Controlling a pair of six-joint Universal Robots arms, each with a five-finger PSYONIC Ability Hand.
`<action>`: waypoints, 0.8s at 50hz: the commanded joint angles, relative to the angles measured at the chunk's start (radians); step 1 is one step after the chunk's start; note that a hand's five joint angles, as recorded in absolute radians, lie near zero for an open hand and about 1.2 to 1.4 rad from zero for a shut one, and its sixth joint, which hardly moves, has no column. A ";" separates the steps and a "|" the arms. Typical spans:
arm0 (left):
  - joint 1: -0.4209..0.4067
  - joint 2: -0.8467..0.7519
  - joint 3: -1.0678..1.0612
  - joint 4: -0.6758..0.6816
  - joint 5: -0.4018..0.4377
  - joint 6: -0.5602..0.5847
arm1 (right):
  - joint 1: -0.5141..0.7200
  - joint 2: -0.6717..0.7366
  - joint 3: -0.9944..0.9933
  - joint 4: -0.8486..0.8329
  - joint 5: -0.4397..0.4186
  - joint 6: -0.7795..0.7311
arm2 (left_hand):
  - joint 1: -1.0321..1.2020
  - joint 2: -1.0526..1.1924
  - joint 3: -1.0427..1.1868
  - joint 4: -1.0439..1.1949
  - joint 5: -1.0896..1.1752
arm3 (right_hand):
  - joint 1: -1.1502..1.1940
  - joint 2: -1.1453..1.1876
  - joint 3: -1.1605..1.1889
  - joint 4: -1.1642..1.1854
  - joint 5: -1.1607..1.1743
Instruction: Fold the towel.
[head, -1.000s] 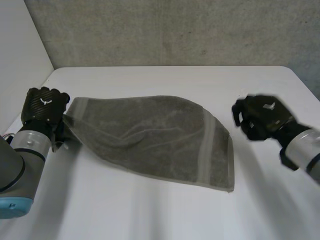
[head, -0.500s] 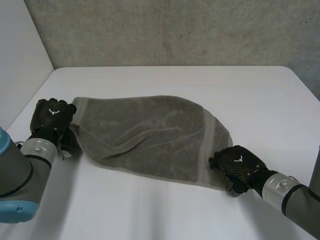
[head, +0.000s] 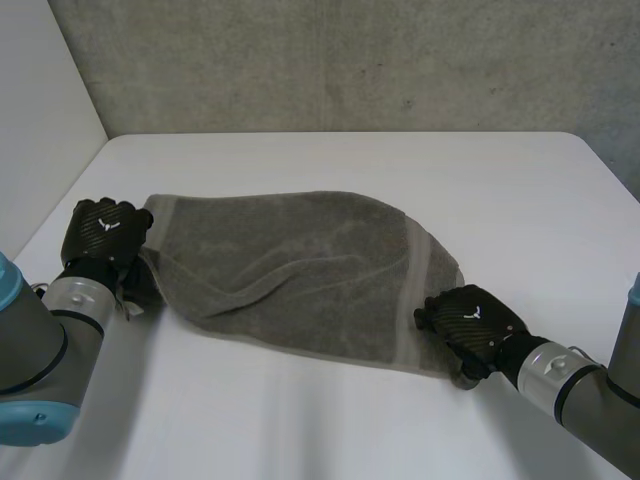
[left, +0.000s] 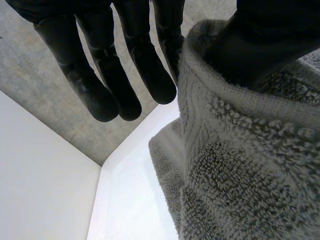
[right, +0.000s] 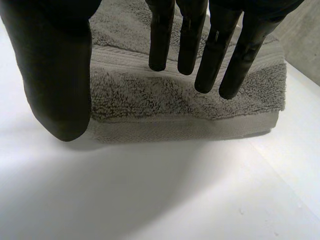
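A grey towel (head: 300, 270) lies folded over on the white table (head: 350, 160), running from the far left to the near right. My left hand (head: 103, 232) is at its left corner. In the left wrist view the towel's edge (left: 240, 165) is pinched between the thumb and the fingers (left: 100, 80). My right hand (head: 468, 318) rests at the towel's near right corner. In the right wrist view it is open, with straight fingers (right: 225, 55) over the towel's banded end (right: 185, 95) and the thumb beside the hem.
A grey concrete wall (head: 350, 60) stands behind the table and a white panel (head: 40, 110) closes the left side. The table's right edge (head: 615, 175) runs well away from my right arm. Bare tabletop lies in front of and behind the towel.
My right hand has come down from the air at the right onto the towel's near right corner. My left hand has sunk slightly with the left corner still in it.
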 joint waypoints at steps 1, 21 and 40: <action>0.000 -0.007 0.000 0.000 0.000 0.000 | 0.004 0.031 -0.023 -0.001 0.002 0.000 | -0.057 -0.121 -0.145 -0.123 -0.256 | 0.018 -0.007 0.012 0.017 0.026; 0.000 -0.011 0.001 0.001 0.000 0.000 | 0.036 0.043 -0.070 -0.021 0.033 0.012 | -0.057 -0.121 -0.145 -0.123 -0.256 | 0.091 0.067 0.085 0.091 0.099; 0.002 -0.010 0.003 0.001 0.000 0.000 | 0.070 0.057 -0.110 -0.029 0.070 0.018 | -0.057 -0.121 -0.145 -0.123 -0.256 | 0.556 0.532 0.551 0.556 0.564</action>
